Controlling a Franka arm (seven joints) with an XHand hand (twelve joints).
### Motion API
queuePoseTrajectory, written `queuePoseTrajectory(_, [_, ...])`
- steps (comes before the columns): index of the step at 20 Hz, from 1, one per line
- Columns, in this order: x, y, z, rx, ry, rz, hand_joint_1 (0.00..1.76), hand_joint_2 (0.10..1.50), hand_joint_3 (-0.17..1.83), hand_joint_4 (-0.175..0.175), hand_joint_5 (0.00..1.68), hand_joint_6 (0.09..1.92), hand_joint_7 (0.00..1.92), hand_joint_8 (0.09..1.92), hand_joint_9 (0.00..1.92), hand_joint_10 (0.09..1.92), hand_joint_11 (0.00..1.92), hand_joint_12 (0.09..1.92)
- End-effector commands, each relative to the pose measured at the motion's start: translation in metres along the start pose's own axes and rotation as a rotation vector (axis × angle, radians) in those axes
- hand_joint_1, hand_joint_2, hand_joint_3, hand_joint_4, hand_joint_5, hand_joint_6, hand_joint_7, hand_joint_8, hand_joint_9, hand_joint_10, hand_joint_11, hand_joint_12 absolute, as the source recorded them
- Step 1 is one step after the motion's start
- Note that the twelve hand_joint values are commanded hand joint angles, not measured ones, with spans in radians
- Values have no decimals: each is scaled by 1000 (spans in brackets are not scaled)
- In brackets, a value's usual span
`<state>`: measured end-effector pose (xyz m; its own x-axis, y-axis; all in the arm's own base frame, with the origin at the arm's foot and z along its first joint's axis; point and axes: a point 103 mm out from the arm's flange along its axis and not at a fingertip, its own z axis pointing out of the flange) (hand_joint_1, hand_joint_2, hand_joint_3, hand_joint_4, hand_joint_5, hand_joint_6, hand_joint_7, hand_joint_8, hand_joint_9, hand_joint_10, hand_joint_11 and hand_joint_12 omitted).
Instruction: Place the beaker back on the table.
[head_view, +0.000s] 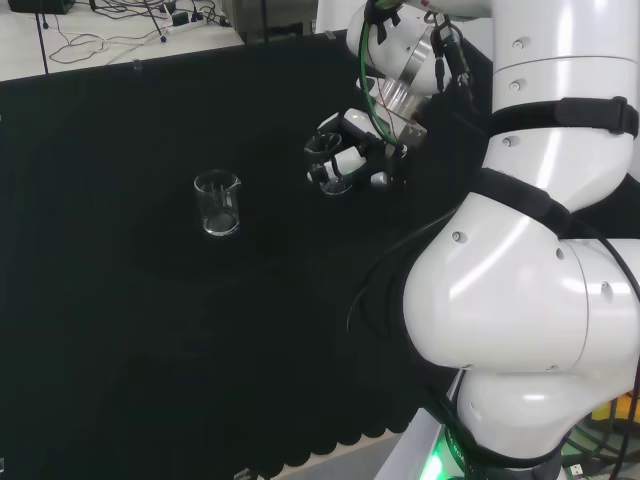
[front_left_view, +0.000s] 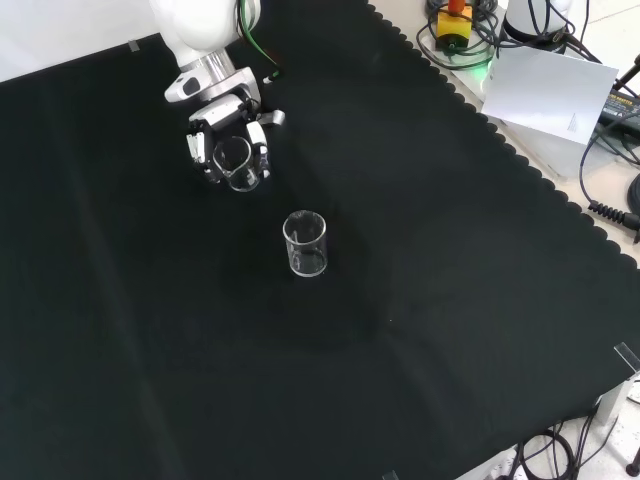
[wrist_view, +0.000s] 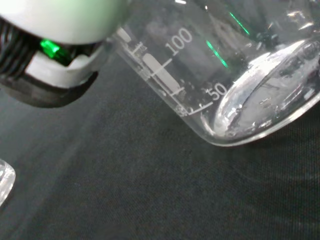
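We find a bench draped in matte black cloth (front_left_view: 420, 300), finely woven in the wrist view, with a scalloped edge along its right side in the front view. Two clear glass beakers are in evidence. Both are cylindrical, thin-walled and hard to trace against the dark cloth.

The held beaker (front_left_view: 236, 163) sits within the black and white hand (front_left_view: 222, 142), whose fingers are curled round its wall. In the head view we see the same held beaker (head_view: 335, 165) just left of the arm's white links (head_view: 520, 290), with the hand (head_view: 345, 148) wrapped about it. In the wrist view its glass (wrist_view: 215, 65) is close and tilted, with white graduation marks printed down the side and a thick rounded base edge catching bright reflections. We see nothing inside it. That base appears to hang just above the cloth; we cannot tell whether it touches. A blurred white and black part of the hand (wrist_view: 50, 45) with a green light lies beside it.

The second beaker (front_left_view: 305, 244) stands upright on the cloth, apart from the hand, nearer the camera in the front view and to the left in the head view. It looks empty. A sliver of curved glass (wrist_view: 4, 180) is cut off at the wrist view's edge; we cannot identify it with certainty.

Much of the fingers is masked by the glass and by each other.
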<state>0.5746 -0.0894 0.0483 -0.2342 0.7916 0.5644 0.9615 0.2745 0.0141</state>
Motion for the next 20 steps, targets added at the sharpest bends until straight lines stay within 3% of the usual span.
queuePoseTrajectory(1, [-3, -3, 0, 0, 21, 7, 1089, 791, 452, 175, 1202, 722, 1549, 130, 1585, 87, 1168, 854])
queuePoseTrajectory(6, [-7, -8, 1, 21, 37, -1, 1065, 918, 234, 175, 1148, 759, 1366, 192, 1445, 87, 947, 1023])
queuePoseTrajectory(8, [-8, -9, 1, 33, 44, -9, 942, 860, 205, 61, 1085, 724, 1214, 370, 1377, 87, 838, 1090])
queuePoseTrajectory(10, [-8, -11, 0, 39, 39, -13, 877, 787, 245, 6, 959, 765, 1039, 567, 1287, 87, 696, 1175])
queuePoseTrajectory(12, [-8, -12, 0, 42, 28, -17, 850, 729, 315, -18, 816, 823, 889, 683, 1187, 87, 562, 1248])
queuePoseTrajectory(16, [-9, -15, -5, 49, 29, -19, 837, 665, 400, -46, 561, 847, 701, 748, 1023, 87, 362, 1321])
queuePoseTrajectory(20, [-12, -18, -8, 56, 37, -14, 831, 641, 427, -55, 447, 792, 598, 753, 935, 87, 245, 1352])
